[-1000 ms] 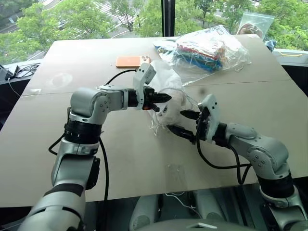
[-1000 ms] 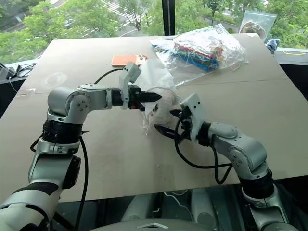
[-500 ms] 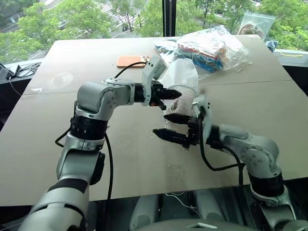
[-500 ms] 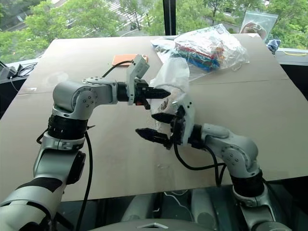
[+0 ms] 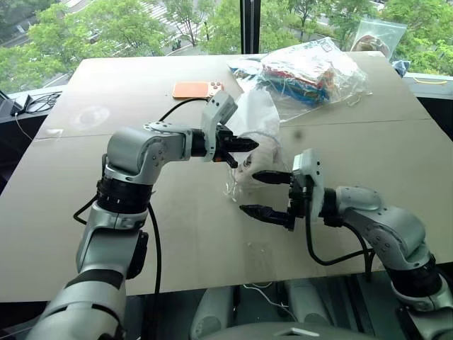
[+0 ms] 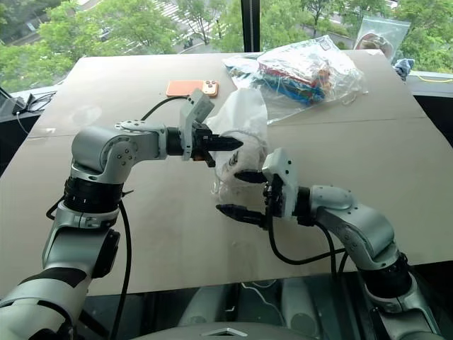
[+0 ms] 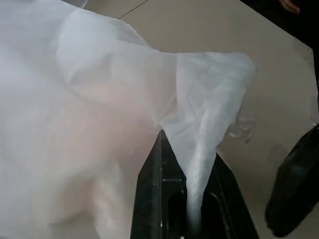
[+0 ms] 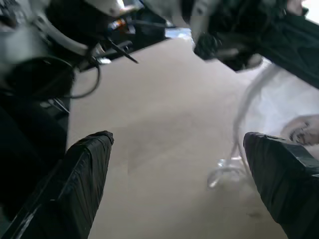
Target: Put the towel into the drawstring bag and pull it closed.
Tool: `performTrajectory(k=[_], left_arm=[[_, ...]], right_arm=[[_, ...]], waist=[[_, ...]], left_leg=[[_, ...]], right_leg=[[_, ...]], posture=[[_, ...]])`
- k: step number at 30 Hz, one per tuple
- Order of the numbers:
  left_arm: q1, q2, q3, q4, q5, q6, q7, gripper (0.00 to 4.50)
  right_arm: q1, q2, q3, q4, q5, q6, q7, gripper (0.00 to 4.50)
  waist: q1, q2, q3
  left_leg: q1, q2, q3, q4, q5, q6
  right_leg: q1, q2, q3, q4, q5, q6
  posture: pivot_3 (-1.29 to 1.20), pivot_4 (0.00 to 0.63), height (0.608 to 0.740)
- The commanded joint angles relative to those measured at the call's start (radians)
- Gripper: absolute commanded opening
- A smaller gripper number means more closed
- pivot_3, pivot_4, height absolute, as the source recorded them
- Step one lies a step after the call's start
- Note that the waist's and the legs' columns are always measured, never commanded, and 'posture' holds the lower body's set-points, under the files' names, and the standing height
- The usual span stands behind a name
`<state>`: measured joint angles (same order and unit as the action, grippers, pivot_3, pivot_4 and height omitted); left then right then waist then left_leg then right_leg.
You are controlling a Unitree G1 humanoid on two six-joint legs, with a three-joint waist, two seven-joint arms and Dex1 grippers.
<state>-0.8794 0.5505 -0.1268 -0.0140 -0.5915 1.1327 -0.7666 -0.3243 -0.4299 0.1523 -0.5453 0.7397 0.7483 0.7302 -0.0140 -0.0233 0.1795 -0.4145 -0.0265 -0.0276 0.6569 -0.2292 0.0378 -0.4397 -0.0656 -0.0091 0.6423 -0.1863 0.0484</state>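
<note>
Towel [image 5: 249, 164], small and white with a dark printed mark, shows through the thin wall of the bag [image 5: 256, 120], low inside it. The bag hangs from the left gripper [image 5: 249, 144], whose two black fingers are pinched together on a fold of its white fabric; in the left wrist view that fold [image 7: 204, 164] runs down between the two fingers [image 7: 159, 189]. The bulk of the bag rises above and beyond that gripper, while its lower part with the towel sags just below the fingertips. Thin white cords [image 5: 232, 190] trail down from the bag to the tabletop beneath the gripper.

Just beside the bag's lower part, on the near side, is the right gripper [image 5: 260, 193], pointing toward the robot's left with its fingers spread wide and nothing between them. Its upper finger [image 5: 269, 176] lies close to the towel's bulge, its lower finger [image 5: 265, 212] nearer the table [image 5: 85, 212]; whether either touches the fabric is unclear.

Well beyond the left gripper, an orange phone [image 5: 196, 90] lies flat, and farther to the right a clear plastic bag of colourful items [image 5: 304, 71] rests.
</note>
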Motion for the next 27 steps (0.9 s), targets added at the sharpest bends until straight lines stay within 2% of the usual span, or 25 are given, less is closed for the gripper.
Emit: performTrajectory(k=[1,6,8,11,17,23,27], left_arm=[[-0.002,0.010,0.025,-0.044,-0.002,-0.011,-0.005,0.00],[-0.004,0.015,0.023,-0.041,0.003,-0.016,-0.010,0.00],[-0.007,0.013,0.019,-0.039,0.006,-0.019,-0.010,0.00],[-0.009,0.014,0.012,-0.030,0.014,-0.027,-0.016,0.00],[-0.020,0.011,0.010,-0.018,0.026,-0.033,-0.028,0.00],[-0.013,0.013,0.011,-0.025,0.030,-0.028,-0.032,0.00],[-0.008,0.006,0.014,-0.036,0.029,-0.021,-0.029,0.00]], right_arm=[[0.007,-0.022,-0.104,-0.065,0.070,0.043,-0.068,4.48],[0.021,-0.098,-0.193,-0.057,-0.052,0.160,-0.308,4.48],[0.033,-0.122,-0.198,-0.080,-0.082,0.189,-0.352,4.48],[0.035,-0.100,-0.211,-0.097,-0.083,0.221,-0.417,4.48],[0.014,-0.039,-0.225,-0.095,-0.063,0.258,-0.479,4.48],[-0.005,-0.001,-0.319,-0.015,-0.018,0.267,-0.490,4.48],[-0.026,-0.050,-0.230,0.047,-0.095,0.230,-0.444,4.48]], waist=[[0.001,0.000,0.000],[0.003,0.000,0.000],[0.004,0.000,0.000],[-0.001,0.000,0.000],[0.001,0.000,0.000],[0.001,0.000,0.000],[0.000,0.000,0.000]], left_leg=[[0.000,0.000,0.000,0.001,0.000,0.000],[0.000,0.000,0.000,0.003,0.000,0.000],[0.000,0.000,0.000,0.003,0.000,0.000],[0.000,0.000,0.000,0.003,0.000,0.000],[0.000,0.000,0.001,0.003,0.000,0.000],[0.000,0.000,0.001,0.003,0.000,0.000],[0.000,0.000,0.001,0.003,0.000,0.000]], right_leg=[[0.001,0.000,0.000,0.000,0.000,0.000],[0.002,0.000,0.000,0.000,0.000,0.000],[0.001,0.000,-0.001,0.000,0.000,0.000],[0.001,0.000,0.000,0.000,0.000,0.000],[0.001,0.000,0.000,0.000,0.000,0.000],[0.002,0.000,0.000,0.000,0.000,0.000],[0.002,0.001,0.000,0.000,0.000,0.000]], posture=[[0.00,0.150,0.740],[0.00,0.150,0.740],[0.00,0.150,0.740],[0.00,0.150,0.740],[0.00,0.150,0.740],[0.00,0.150,0.740],[0.00,0.150,0.740]])
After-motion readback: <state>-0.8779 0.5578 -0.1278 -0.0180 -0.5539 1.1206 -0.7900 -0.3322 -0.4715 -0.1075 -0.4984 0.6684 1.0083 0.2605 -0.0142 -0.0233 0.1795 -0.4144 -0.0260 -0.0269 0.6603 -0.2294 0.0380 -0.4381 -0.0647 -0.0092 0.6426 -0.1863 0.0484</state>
